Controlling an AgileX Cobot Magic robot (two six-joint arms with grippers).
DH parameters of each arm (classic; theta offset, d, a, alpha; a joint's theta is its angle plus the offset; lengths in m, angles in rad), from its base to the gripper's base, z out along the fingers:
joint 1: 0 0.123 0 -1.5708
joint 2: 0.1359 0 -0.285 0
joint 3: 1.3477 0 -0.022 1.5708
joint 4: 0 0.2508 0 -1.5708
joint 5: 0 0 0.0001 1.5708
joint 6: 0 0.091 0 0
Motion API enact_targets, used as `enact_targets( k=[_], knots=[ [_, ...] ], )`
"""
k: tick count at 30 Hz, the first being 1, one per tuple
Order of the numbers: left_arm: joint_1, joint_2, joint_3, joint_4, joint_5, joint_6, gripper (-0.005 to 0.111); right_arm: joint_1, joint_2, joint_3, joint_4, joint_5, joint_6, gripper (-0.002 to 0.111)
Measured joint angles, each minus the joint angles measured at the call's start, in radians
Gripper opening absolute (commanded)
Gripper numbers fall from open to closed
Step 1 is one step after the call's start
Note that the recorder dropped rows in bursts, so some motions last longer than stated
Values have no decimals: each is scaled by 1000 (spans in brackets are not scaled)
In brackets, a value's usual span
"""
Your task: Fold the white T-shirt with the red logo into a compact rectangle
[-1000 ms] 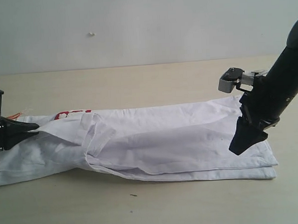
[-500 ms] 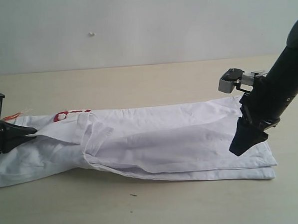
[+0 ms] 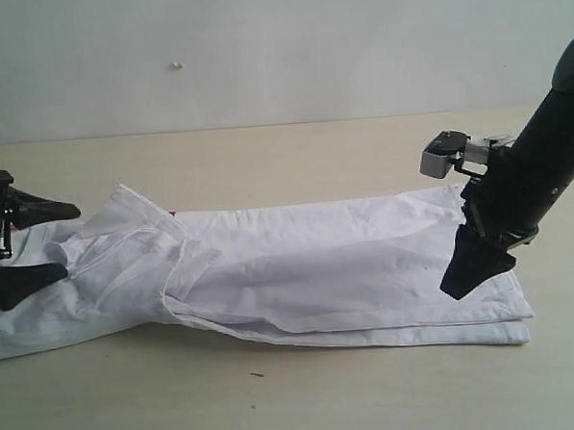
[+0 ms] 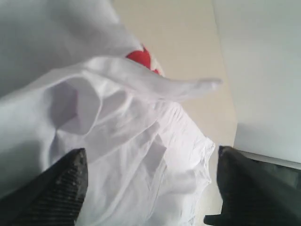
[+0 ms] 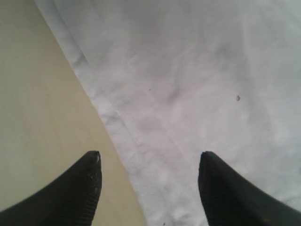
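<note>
Closest to the camera there's just bare table [image 3: 277, 398], then the shirt [image 3: 319, 271] lying across it as 1 long strip, layers stacked at the right end and a messy bunched flap at the left end.

Left claw [image 3: 72, 241] is spread wide with that flap sitting loose between the jaws, nothing pinched. Right claw [image 3: 464, 281] is spread too, gripping nothing, hanging over the shirt's right edge with 1 finger above cloth and 1 above table.

What I'd worry about: if the left claw closes where it is, it probably catches only the top wrinkle, and the layers under it slide apart on the next fold. Same deal on the right, it could grab 1 layer out of the stack and skew the edge.

Hard to see: the logo [image 4: 139, 57] is almost buried, just a red scrap in the left wrist view. Left arm is cut off at the frame edge. The right claw isn't touching the cloth.
</note>
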Motion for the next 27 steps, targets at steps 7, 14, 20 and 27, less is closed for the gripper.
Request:
enact_targets(
  k=[7, 14, 20, 27],
  knots=[
    [0, 0, -23, -2, 81, 8, 58, 0, 0, 0, 12, 0, 0, 59],
    [0, 0, -23, 183, 121, 17, 0, 0, 0, 0, 12, 2, 0, 59],
    [-62, 0, -23, 336, -42, -39, 0, 0, 0, 0, 12, 3, 0, 59],
    [-14, -6, -23, 299, -177, -18, 0, 0, 0, 0, 16, 7, 0, 59]
  ],
)
